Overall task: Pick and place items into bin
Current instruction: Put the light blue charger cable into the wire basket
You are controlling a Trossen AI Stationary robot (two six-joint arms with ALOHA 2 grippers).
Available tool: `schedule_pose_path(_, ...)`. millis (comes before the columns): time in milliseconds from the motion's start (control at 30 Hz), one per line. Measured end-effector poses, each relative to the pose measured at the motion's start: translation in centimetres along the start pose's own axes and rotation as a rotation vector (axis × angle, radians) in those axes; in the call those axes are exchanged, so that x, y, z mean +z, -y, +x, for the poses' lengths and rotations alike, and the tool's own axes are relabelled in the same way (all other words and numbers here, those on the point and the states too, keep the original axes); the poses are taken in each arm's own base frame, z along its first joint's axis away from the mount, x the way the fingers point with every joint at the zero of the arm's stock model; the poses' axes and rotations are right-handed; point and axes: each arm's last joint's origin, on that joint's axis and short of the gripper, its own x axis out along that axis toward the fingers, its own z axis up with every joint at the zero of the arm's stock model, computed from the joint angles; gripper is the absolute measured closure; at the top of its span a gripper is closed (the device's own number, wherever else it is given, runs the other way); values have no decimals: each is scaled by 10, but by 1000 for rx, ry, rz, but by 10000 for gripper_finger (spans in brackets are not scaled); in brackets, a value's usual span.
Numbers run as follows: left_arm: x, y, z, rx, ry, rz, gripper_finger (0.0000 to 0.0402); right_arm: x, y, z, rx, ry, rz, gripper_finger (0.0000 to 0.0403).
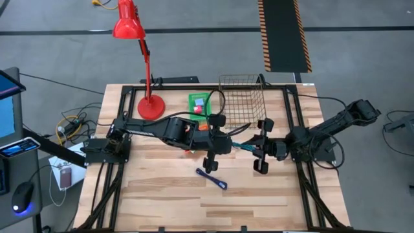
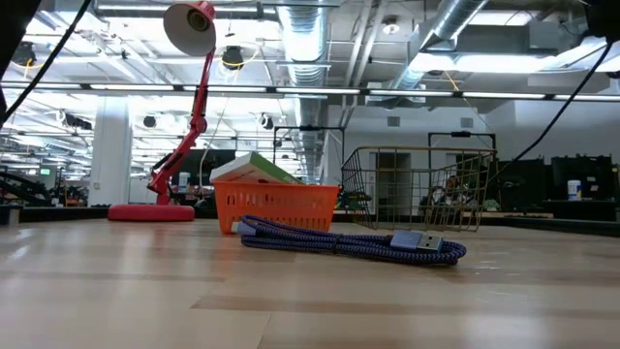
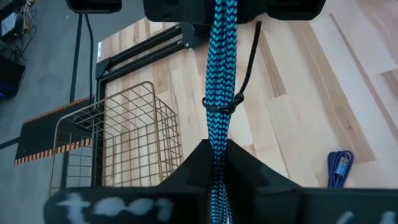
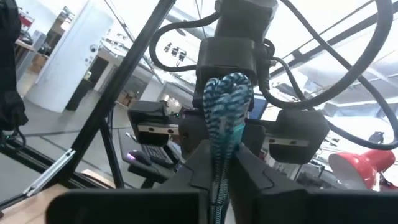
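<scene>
A bundled teal braided cable (image 1: 242, 147), one of the items, hangs above the middle of the table, stretched between my two grippers. My left gripper (image 1: 229, 145) comes from the table's left and is shut on it (image 3: 217, 163). My right gripper (image 1: 254, 148) comes from the right and is shut on the cable's other part (image 4: 221, 163). A thin black tie (image 3: 221, 106) wraps the bundle. A blue-purple braided cable (image 1: 212, 179) lies flat on the table nearer the front edge (image 2: 349, 240). The gold wire bin (image 1: 243, 100) stands just behind the grippers. My left gripper pinches the teal cable bundle (image 3: 216, 149) between its two fingers, which lie along the cable. The fingers slant down from the table's left. The cable runs on ahead to my right gripper, clear of the table. My right gripper pinches the teal cable bundle (image 4: 222, 140) between its two fingers, coming from the table's right and tipped a little upward. The fingers lie along the cable. The bundle's folded loops (image 4: 227, 90) stick out past the fingertips toward my left gripper. It is lifted clear.
A red desk lamp (image 1: 150, 103) stands at the back left. An orange basket holding a green box (image 2: 276, 202) sits between the lamp and the wire bin (image 2: 417, 186). Bare wood lies toward the near edge, around the blue-purple cable.
</scene>
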Motion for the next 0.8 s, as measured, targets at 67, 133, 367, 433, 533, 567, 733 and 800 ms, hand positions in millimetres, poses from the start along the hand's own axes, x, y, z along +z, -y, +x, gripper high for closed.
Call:
schedule_pose_path(67, 0, 0, 1, -1, -2, -1, 383, 0, 0, 0, 1, -2, 0, 385)
schedule_pose_path(133, 0, 0, 1, -1, -2, -10, 373, -1, 1, 0, -4, -7, 9, 382)
schedule_pose_path(367, -1, 2, 0, 5, -10, -46, 337, -6, 6, 1, -32, -37, 14, 393)
schedule_pose_path(433, -1, 4, -1, 27, -19, -42, 327, -8, 8, 1, -59, -56, 6, 394)
schedule_pose_path(533, -1, 9, -4, 65, -36, -35, 313, -12, 14, 2, -116, -98, -31, 394)
schedule_pose_path(567, -1, 11, -5, 73, -43, -30, 309, -14, 17, 2, -140, -115, -43, 394)
schedule_pose_path(733, -3, 18, -7, 75, -71, -15, 297, -27, 34, 1, -248, -211, -103, 394)
schedule_pose_path(800, -4, 18, -7, 77, -77, -24, 296, -35, 42, 0, -278, -259, -124, 394)
